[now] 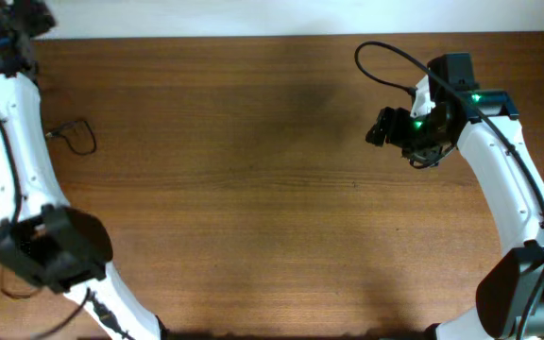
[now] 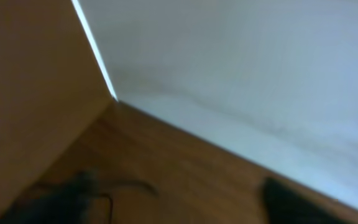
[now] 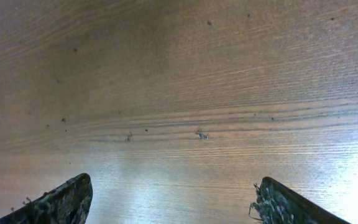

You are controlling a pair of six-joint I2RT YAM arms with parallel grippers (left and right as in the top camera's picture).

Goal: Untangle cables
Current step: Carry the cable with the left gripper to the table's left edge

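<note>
Overhead shows the cables as one small loose loop of thin black cord. It lies flat on the tabletop near the left edge, just beside the white link of the left arm, with a small plug end pointing toward that arm. More thin dark strands curl at the lower left edge next to the arm's black base; I cannot tell whether they are cords of the same kind.

The left fingers are up in the far left corner of the overhead view, mostly cut off by the frame. The left wrist view is blurred. Two dark shapes sit wide apart at its bottom corners, so the fingers read as spread, with nothing clamped between them. A thin dark cord curves over the wood beside the lower left shape; whether it touches that finger cannot be told. Beyond it, the tabletop meets a pale wall.

The right arm reaches in from the right side. The right fingers hang over bare wood in the far right part of the tabletop, well apart from the cables. In the right wrist view both tips are spread wide at the bottom corners, their edges scuffed and fuzzy. Only wood grain shows between them, and they hold nothing.
</note>
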